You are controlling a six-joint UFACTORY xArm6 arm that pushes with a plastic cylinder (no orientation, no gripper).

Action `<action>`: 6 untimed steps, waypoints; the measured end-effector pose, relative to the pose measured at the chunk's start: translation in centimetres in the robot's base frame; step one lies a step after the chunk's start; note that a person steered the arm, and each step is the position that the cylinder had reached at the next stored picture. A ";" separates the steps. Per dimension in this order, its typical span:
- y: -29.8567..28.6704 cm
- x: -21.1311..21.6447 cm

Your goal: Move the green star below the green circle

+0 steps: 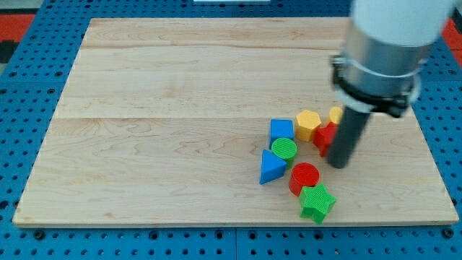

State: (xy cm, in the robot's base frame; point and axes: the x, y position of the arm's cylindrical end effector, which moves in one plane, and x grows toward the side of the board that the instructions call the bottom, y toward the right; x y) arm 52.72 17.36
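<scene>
The green star (317, 203) lies near the view's bottom edge of the board, just below and right of the red cylinder (304, 177). The green circle (284, 150) sits above and left of them, between the blue cube (281, 131) and the blue triangle (271, 168). My tip (339, 164) is right of the green circle and above the star, touching or nearly touching a red block (325, 135) whose shape is partly hidden behind the rod.
A yellow hexagon (308, 123) sits above the red block. Another yellow block (336, 115) peeks out beside the rod. The wooden board (180, 123) lies on a blue pegboard table (29, 108). The arm's grey body (386, 50) covers the board's upper right.
</scene>
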 end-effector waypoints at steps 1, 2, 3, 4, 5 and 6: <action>5.4 5.6; 6.0 9.1; 2.5 9.1; -4.6 9.1; -9.5 8.7; -11.9 4.1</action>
